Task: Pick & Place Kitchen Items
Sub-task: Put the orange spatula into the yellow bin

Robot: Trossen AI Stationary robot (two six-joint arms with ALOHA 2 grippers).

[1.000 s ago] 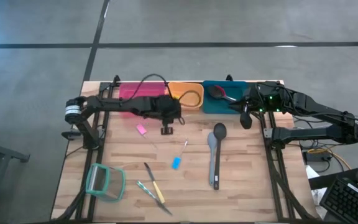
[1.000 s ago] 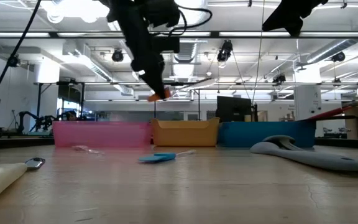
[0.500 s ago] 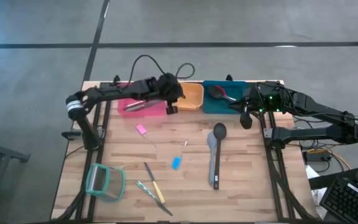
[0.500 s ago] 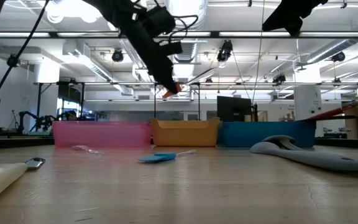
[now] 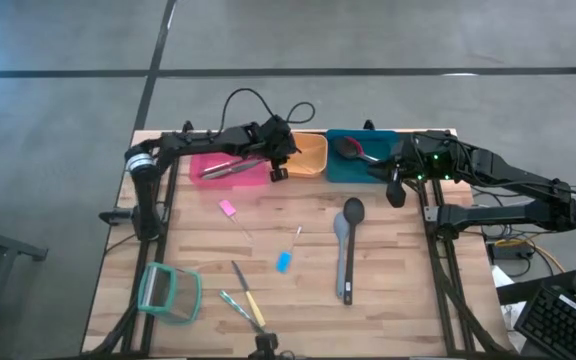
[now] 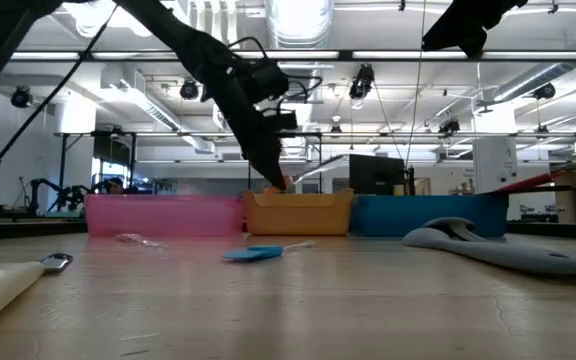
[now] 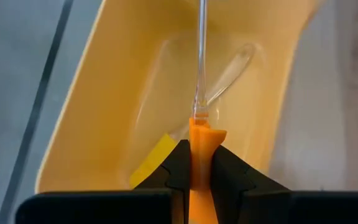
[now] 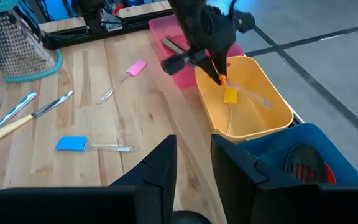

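left gripper (image 7: 199, 163) was clamped on an orange-headed clear spatula (image 7: 199, 93), its tip dipped just into the orange bin (image 5: 310, 153) below. a yellow-headed clear spatula (image 7: 160, 152) lay inside, under the held one. right gripper (image 8: 191, 163) hovered open over the teal bin (image 5: 363, 165), well apart.

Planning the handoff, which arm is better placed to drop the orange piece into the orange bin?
Left. Its tool is shut on the orange piece and hangs right over the orange bin. The right tool waits near the teal bin, holding nothing.
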